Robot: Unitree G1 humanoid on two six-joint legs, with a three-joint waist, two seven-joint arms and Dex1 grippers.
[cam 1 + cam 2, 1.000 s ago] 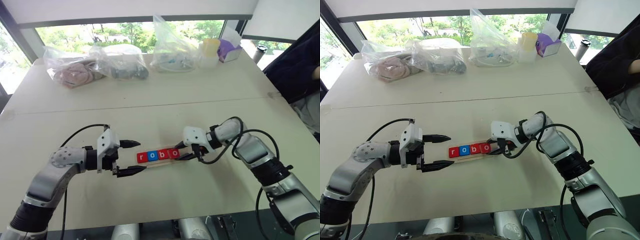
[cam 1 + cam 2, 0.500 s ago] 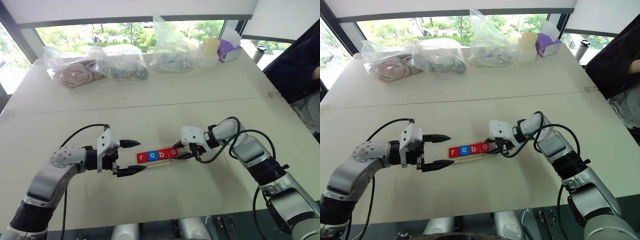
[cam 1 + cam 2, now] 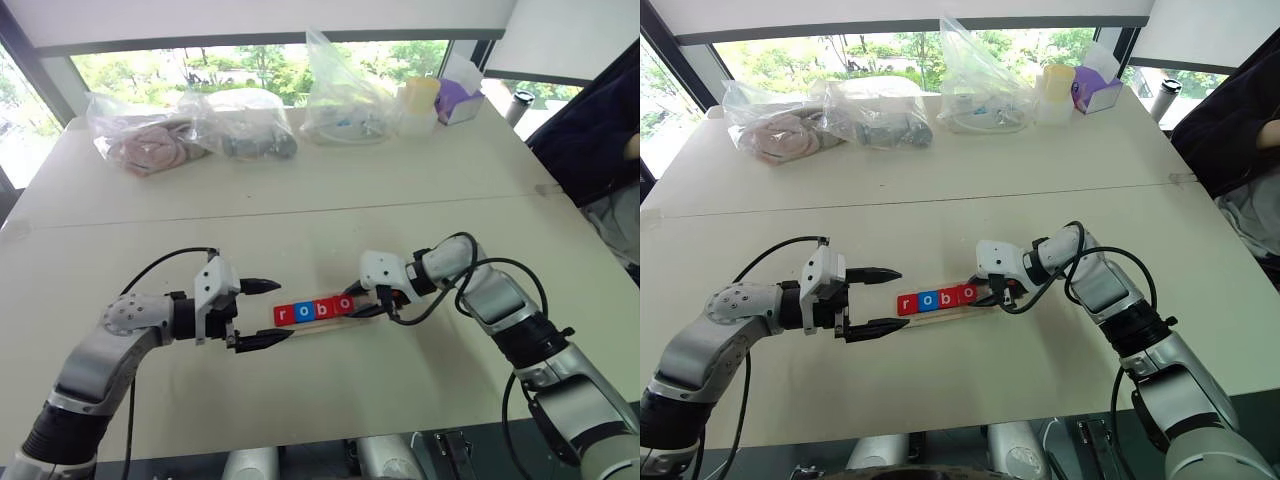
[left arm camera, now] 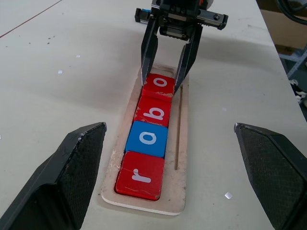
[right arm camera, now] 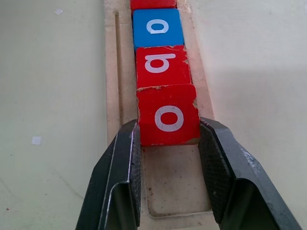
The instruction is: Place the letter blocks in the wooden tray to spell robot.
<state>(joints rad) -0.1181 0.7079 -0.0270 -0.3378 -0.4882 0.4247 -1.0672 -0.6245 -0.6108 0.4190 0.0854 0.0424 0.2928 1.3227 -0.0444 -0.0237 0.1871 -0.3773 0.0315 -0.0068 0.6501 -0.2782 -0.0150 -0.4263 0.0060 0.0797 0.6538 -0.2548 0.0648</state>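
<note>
The wooden tray (image 4: 181,143) lies near the front edge of the tabletop (image 3: 330,190), holding four letter blocks (image 4: 148,143) in a row reading r, o, b, o. The right gripper (image 5: 169,143) is clenched on the last red o block (image 5: 168,115), at the tray's right end. The left gripper (image 3: 262,314) hovers just off the tray's left end, jaws spread wide and holding nothing.

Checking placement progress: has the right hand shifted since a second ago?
Yes. The right hand, shut on the red o block, moved left along the pale wooden tray.
</note>
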